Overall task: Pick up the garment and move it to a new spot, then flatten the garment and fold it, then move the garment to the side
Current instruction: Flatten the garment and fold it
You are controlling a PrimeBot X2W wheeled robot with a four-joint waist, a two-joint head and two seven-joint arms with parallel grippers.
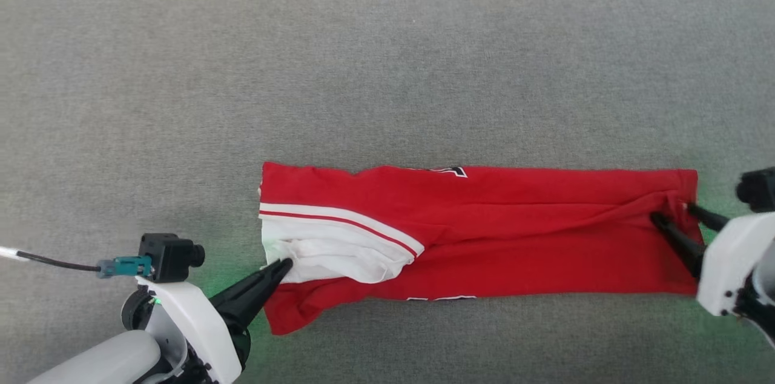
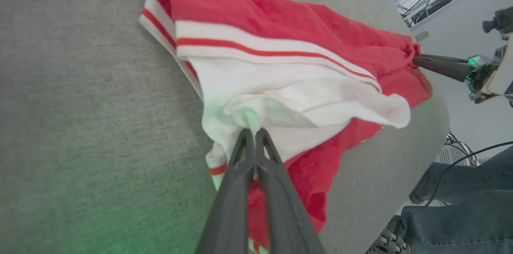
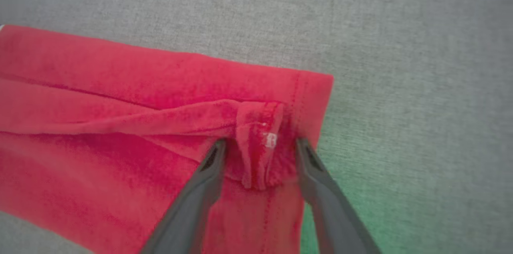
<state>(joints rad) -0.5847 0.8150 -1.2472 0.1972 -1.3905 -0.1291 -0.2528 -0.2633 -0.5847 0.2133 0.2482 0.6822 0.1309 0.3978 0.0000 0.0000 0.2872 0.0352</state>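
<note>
Right now the left gripper [image 2: 254,136] has its two fingers pressed together on a pinch of the white sleeve [image 2: 288,97], and the creases in the cloth run in toward the tips. The right gripper [image 3: 260,146] stands with its fingers apart, one on each side of a bunched fold [image 3: 256,125] at the hem, and it does not look clamped on it.

Between the two grippers lies the shirt [image 1: 484,232], a long red band already folded lengthwise. It rests on the grey cloth surface [image 1: 387,69] in the near half of the head view, sleeve end toward the robot's left and hem end toward its right.

The shirt is likely light, limp and a little stretchy. It will sag and slide out of shape wherever it is not held, and a thin pinch could slip free. The stitched hem and the striped sleeve trim [image 2: 256,41] look like the firmest places to grip. For the next fold I would take both layers together at each end, well in from the edge, and keep the band gently taut so the loose sleeve does not flop out.
</note>
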